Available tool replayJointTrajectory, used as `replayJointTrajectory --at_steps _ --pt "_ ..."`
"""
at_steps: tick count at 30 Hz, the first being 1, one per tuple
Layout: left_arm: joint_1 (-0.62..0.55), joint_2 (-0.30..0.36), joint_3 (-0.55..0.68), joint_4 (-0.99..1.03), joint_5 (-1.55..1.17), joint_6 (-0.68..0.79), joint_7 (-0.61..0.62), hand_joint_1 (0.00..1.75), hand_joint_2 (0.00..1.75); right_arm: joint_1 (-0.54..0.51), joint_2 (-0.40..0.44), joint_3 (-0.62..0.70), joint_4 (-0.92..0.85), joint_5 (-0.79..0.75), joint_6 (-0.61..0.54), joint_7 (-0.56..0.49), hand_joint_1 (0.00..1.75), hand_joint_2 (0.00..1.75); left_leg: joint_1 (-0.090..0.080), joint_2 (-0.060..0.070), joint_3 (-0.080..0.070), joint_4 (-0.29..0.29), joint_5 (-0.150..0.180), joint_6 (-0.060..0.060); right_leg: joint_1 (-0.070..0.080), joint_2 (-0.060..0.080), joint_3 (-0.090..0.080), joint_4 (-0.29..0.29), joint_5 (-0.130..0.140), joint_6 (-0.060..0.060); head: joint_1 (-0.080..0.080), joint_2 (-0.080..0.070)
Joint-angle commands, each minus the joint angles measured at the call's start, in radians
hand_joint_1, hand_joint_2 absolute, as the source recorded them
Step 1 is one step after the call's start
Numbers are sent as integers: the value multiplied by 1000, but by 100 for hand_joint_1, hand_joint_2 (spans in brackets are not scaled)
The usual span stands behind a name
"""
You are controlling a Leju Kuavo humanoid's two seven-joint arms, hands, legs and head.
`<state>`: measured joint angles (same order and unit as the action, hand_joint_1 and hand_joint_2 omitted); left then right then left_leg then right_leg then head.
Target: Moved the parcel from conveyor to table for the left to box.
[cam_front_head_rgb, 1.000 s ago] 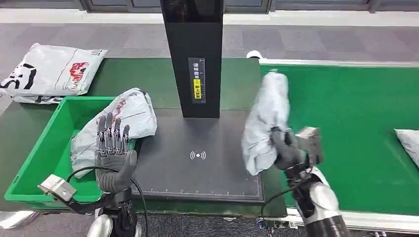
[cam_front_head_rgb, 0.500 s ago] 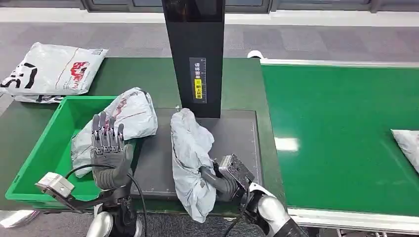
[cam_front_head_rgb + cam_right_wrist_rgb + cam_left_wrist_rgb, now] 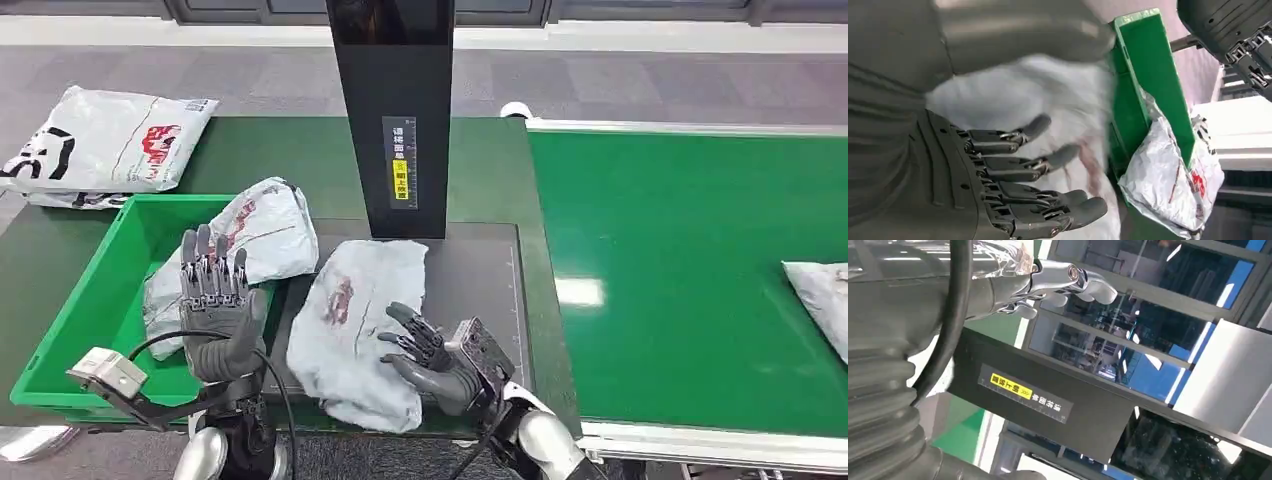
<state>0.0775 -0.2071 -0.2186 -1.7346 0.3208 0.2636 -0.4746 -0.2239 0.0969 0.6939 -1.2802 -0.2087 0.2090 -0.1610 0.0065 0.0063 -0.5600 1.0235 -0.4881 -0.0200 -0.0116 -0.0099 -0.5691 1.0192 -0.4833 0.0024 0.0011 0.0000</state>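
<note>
One grey parcel (image 3: pixel 355 330) lies flat on the dark scanner pad at the bench's (image 3: pixel 480 180) 6 o'clock edge, apparently left within the left robot hand's (image 3: pixel 215 310) reach for boxing. At its 3 o'clock, the right robot hand (image 3: pixel 430 355) hovers spread, gripping nothing. At 9 o'clock, beside the green box (image 3: pixel 95 310), the left is upright, spread and empty.

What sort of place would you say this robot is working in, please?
Probably a parcel-sorting or logistics station: a green conveyor belt carrying a bagged parcel, a black scanning platform under a black post, and a green bin holding a parcel.
</note>
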Motion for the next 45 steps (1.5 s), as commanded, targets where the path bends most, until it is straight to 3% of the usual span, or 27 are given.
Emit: replayJointTrajectory --at_steps 1,2,3,6,10,11,18,19,21,22,23,25,33,34,37,40,42,45 --pt "-2 17 21 0 -9 10 4 0 175 -8 -38 -97 -22 -6 -41 6 0 175 0 -1 0 -1 1 1 0 -1 0 -1 1 0 0 0" --pt "-2 17 21 0 -9 10 4 0 175 -8 -38 -97 -22 -6 -41 6 0 175 0 -1 -1 0 1 0 0 -1 0 -1 1 0 0 0" --pt "5 26 16 -9 -39 11 -5 0 175 4 -24 -196 -48 -29 -158 -51 0 0 0 -2 -1 -1 2 1 0 -1 0 -2 1 0 0 0" --pt "38 45 5 -34 -165 20 1 0 175 6 -46 -418 -105 -70 -217 -39 0 0 0 -3 -1 -1 1 1 0 -2 0 -1 1 0 0 0" --pt "30 94 -54 -8 -610 80 83 0 175 73 -39 -577 -258 -95 -218 -146 0 0 -1 -5 -1 -2 3 1 -2 -4 1 -3 1 1 0 0" --pt "19 90 -62 0 -731 81 121 0 175 95 -36 -593 -317 -86 -232 -167 0 0 -1 -7 -1 -1 2 1 -3 -6 1 -1 0 1 0 0" --pt "16 80 -53 0 -743 72 125 0 175 100 -27 -577 -323 -75 -245 -155 0 0 -3 -1 0 -1 1 2 -3 -1 -1 -1 1 1 0 0" --pt "3 107 -76 17 -879 52 177 0 175 104 -19 -587 -334 -67 -269 -209 0 0 -3 -2 0 -2 2 2 -3 -2 0 -3 2 0 0 0" --pt "-4 97 -73 27 -886 51 179 0 175 116 -25 -585 -359 -69 -270 -208 0 0 -3 -2 -1 0 1 1 -2 -2 -1 -1 1 1 0 0" --pt "-24 124 -99 50 -1086 22 250 0 175 127 -20 -593 -387 -58 -298 -239 0 0 -3 -2 -1 0 1 1 -3 -2 -1 -1 1 1 0 0" --pt "-43 127 -115 65 -1244 -10 297 0 175 143 -12 -599 -416 -38 -331 -269 0 175 -3 -3 -1 -2 2 2 -2 -3 -1 -3 2 1 0 0" --pt "-116 157 -176 149 -1503 -102 372 0 175 162 -3 -588 -467 -1 -375 -288 0 175 -3 -6 -1 -2 3 1 -2 -5 -1 -3 2 1 0 0" --pt "-135 147 -172 192 -1511 -90 367 0 175 157 -3 -578 -468 5 -384 -282 0 175 -3 2 0 -1 2 2 -3 1 -2 -1 3 0 0 0" --pt "-247 272 -330 279 -1706 -341 398 0 175 121 5 -572 -438 -2 -341 -272 0 175 -3 2 0 -1 2 1 -3 2 -2 -1 3 0 0 0" --pt "-450 269 -417 752 -1666 -352 289 0 175 39 41 -581 -367 4 -339 -245 0 175 -3 -3 -1 -3 6 1 -3 -3 -1 -3 5 0 0 0" --pt "-523 308 -462 924 -1458 -489 88 0 175 20 35 -575 -332 -26 -323 -233 0 175 -3 -3 1 -5 8 3 -3 -4 2 -5 7 0 0 0" --pt "-579 332 -497 1004 -1413 -517 67 0 175 28 33 -574 -331 -31 -321 -235 0 175 -2 3 -1 -4 9 1 -2 2 -3 -4 10 -1 0 0" --pt "-681 353 -547 1142 -1389 -525 75 0 175 39 39 -584 -340 -35 -312 -245 0 175 -3 -2 0 -4 11 1 -2 -2 -1 -3 9 -1 0 0"
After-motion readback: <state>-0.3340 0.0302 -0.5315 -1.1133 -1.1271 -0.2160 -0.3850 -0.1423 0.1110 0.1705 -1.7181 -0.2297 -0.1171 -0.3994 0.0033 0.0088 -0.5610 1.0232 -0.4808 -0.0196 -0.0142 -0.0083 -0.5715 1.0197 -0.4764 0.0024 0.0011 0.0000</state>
